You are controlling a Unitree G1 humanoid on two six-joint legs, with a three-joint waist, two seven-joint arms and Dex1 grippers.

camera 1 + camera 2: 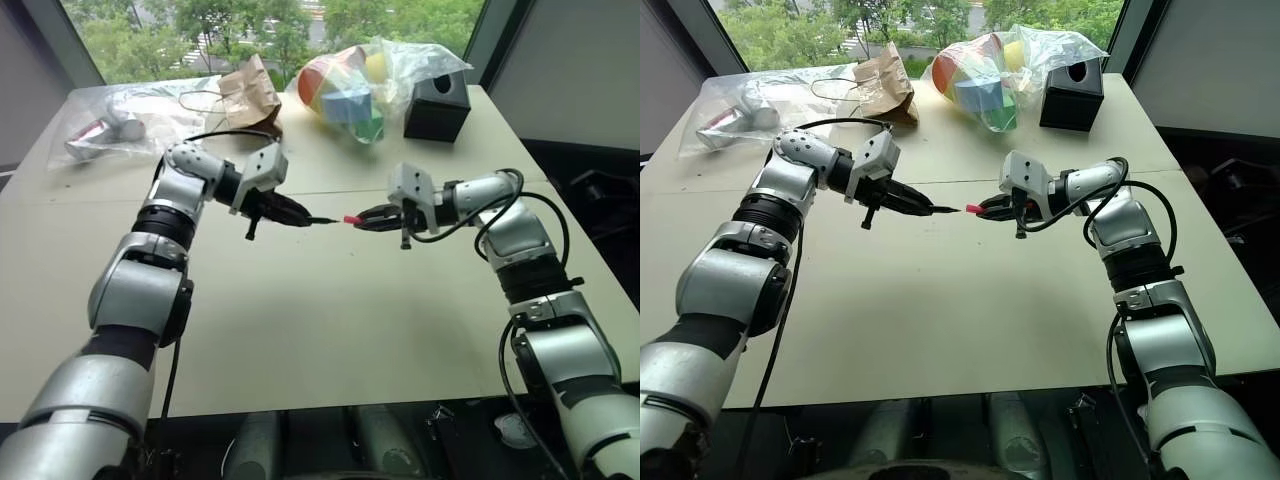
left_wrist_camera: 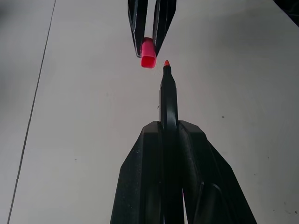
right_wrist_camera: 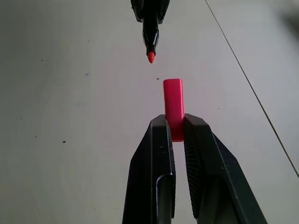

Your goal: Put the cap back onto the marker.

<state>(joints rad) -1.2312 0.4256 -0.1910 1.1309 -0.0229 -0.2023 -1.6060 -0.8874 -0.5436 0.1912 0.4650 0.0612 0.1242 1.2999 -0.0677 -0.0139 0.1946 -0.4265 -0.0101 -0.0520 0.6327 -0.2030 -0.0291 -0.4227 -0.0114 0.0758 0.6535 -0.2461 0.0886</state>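
Note:
My left gripper (image 1: 300, 215) is shut on the black marker (image 2: 168, 98), whose red tip (image 2: 166, 63) sticks out past the fingertips toward the right arm. Facing it, my right gripper (image 1: 368, 218) is shut on the pink-red cap (image 3: 174, 105), open end toward the marker. Both are held above the table's middle. A small gap separates tip and cap (image 1: 351, 218), and the cap sits slightly off the marker's line. In the right wrist view the marker (image 3: 150, 35) points at the cap from beyond it.
At the table's far side lie a clear bag of coloured toys (image 1: 350, 85), a black box (image 1: 437, 105), a brown paper bag (image 1: 250, 92) and a clear bag with white things (image 1: 115, 120). The beige table (image 1: 320, 320) has bare room under both grippers.

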